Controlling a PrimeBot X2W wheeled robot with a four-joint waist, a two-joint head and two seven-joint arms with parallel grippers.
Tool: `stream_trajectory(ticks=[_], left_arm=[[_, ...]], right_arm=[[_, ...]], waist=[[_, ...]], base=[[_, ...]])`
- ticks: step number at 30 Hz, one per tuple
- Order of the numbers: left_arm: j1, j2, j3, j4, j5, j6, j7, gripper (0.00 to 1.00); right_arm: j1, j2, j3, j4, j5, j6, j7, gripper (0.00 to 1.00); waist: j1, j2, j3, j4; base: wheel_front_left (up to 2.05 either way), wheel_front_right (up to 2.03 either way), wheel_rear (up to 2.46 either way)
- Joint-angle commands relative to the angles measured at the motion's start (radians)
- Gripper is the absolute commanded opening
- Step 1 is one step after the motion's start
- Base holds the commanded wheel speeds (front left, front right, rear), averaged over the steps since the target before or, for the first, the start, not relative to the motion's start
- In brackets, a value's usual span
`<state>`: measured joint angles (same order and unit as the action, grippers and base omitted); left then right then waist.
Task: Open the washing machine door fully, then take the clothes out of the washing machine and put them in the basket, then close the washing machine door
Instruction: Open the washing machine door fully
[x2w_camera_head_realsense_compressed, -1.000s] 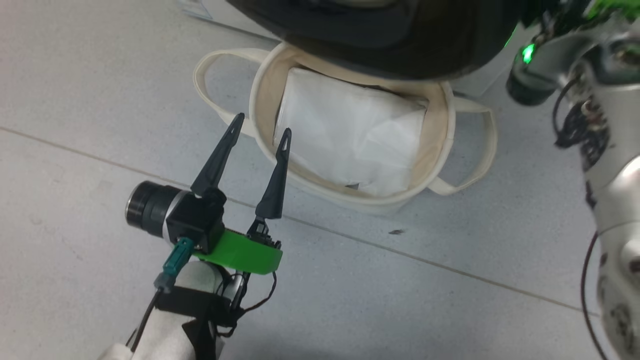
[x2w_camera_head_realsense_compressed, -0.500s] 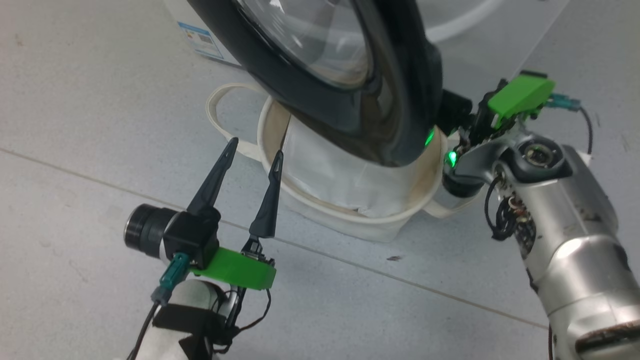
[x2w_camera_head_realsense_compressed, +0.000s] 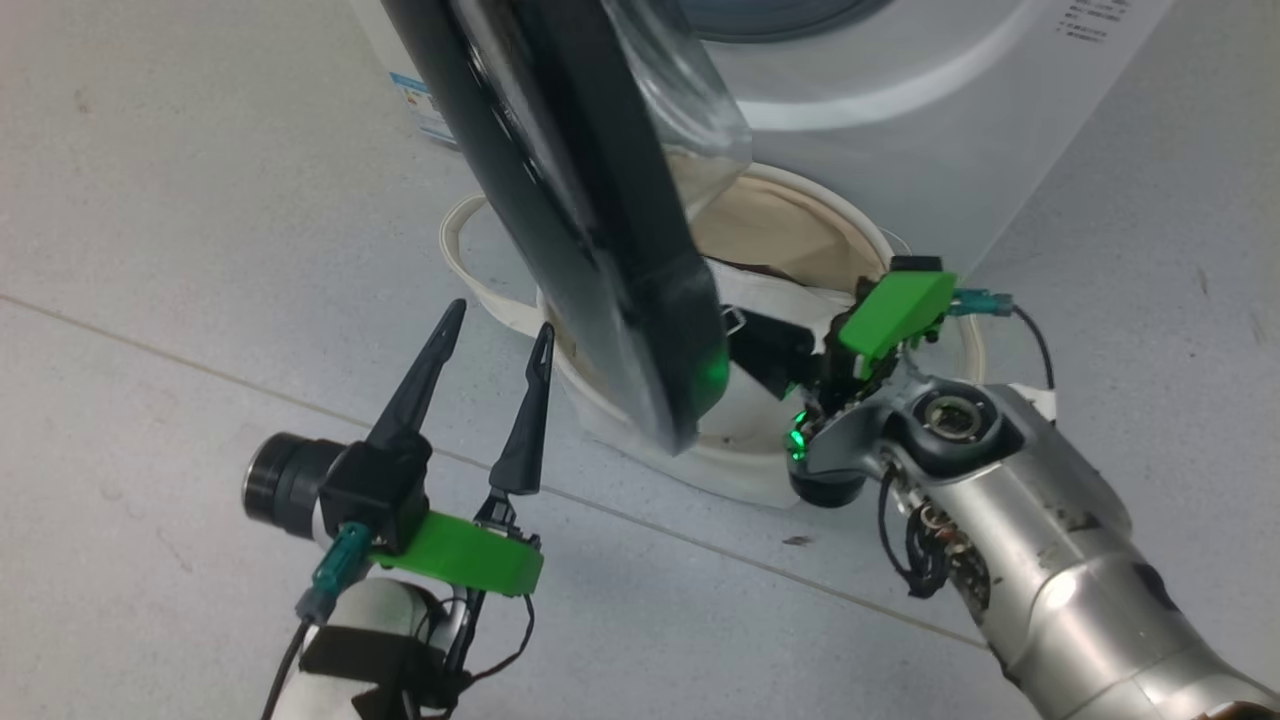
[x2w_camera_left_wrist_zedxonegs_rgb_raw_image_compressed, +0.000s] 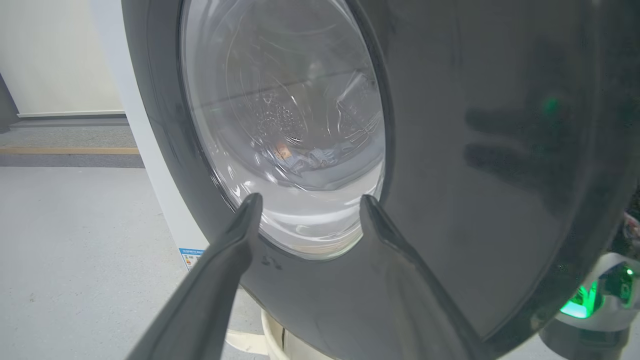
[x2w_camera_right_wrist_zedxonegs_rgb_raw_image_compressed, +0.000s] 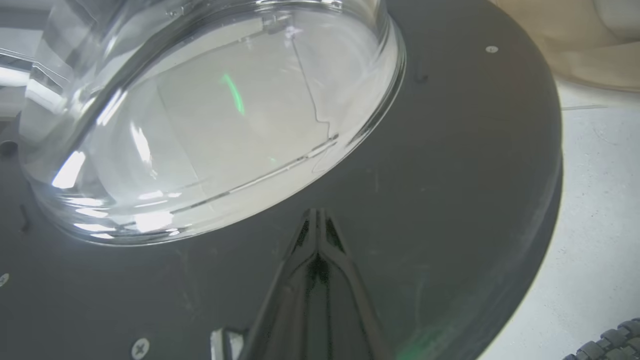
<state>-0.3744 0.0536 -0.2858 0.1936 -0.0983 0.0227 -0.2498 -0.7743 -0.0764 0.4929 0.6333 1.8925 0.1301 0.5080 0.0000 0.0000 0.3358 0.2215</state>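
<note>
Head view has the left fingers (x2w_camera_head_realsense_compressed: 525, 410) spread wide and holding nothing, hanging above the grey floor (x2w_camera_head_realsense_compressed: 150, 200). Just to their right and beyond their tips stands the washing machine door (x2w_camera_head_realsense_compressed: 590, 200), swung out from the washing machine (x2w_camera_head_realsense_compressed: 900, 130) and seen almost edge-on. Its black rim comes down over the basket (x2w_camera_head_realsense_compressed: 720, 470), which sits close ahead of the left fingertips. A white folded sheet (x2w_camera_head_realsense_compressed: 770, 290) lies inside the basket.

On the far side of the door from the left fingers, the right arm reaches in over the basket, and its tips are hidden behind the door's edge.

Left wrist view looks along the spread fingers (x2w_camera_left_wrist_zedxonegs_rgb_raw_image_compressed: 215, 280) at the door's outer face (x2w_camera_left_wrist_zedxonegs_rgb_raw_image_compressed: 475, 150), near ahead and apart from them, with the glass centre framed between the two tips. Through that glass a bit of light blue clothes (x2w_camera_left_wrist_zedxonegs_rgb_raw_image_compressed: 305, 157) with an orange mark shows, well beyond the fingers.

Right wrist view shows the right fingers (x2w_camera_right_wrist_zedxonegs_rgb_raw_image_compressed: 315, 240) pressed together and gripping nothing. Their tips point at the dark inner rim of the door (x2w_camera_right_wrist_zedxonegs_rgb_raw_image_compressed: 450, 175), just below the bulging glass bowl. Whether they touch the rim I cannot tell.
</note>
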Motion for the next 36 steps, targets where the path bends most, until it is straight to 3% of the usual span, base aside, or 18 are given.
stream_trajectory(ticks=[1, 15, 18, 23, 32, 36], left_arm=[[-0.002, 0.007, 0.038, -0.034, 0.008, 0.001, -0.012, 1.00], [0.023, 0.006, 0.081, -0.012, 0.003, 0.001, -0.012, 1.00], [0.034, 0.006, 0.086, -0.005, 0.003, -0.001, -0.012, 1.00], [0.060, 0.006, 0.096, 0.007, 0.006, -0.003, -0.012, 1.00], [0.126, 0.023, 0.128, 0.005, 0.005, -0.008, -0.012, 1.00], [0.158, 0.029, 0.140, -0.014, 0.002, -0.015, -0.012, 1.00]], right_arm=[[0.002, 0.026, 0.015, -0.036, 0.007, 0.001, -0.011, 0.00], [-0.015, -0.001, 0.038, -0.026, 0.032, 0.001, -0.095, 0.00], [-0.009, -0.026, 0.017, -0.061, -0.008, 0.001, -0.165, 0.00], [0.032, -0.086, 0.012, -0.159, -0.164, 0.001, -0.324, 0.00], [0.134, -0.206, 0.111, -0.260, -0.584, 0.001, -0.673, 0.00], [0.184, -0.225, 0.120, -0.281, -0.725, 0.001, -0.750, 0.00]], waist=[[0.0000, 0.0000, 0.001, 0.000], [0.0000, 0.0000, -0.044, -0.010], [0.0000, 0.0000, -0.072, -0.019], [0.0000, 0.0000, -0.126, -0.038], [0.0000, 0.0000, -0.221, -0.087], [0.0000, 0.0000, -0.247, -0.111]], base=[[0.00, 0.00, 0.00], [0.00, 0.00, 0.00], [0.00, 0.00, 0.00], [0.00, 0.00, 0.00], [0.00, 0.00, 0.00], [0.00, 0.00, 0.00]])
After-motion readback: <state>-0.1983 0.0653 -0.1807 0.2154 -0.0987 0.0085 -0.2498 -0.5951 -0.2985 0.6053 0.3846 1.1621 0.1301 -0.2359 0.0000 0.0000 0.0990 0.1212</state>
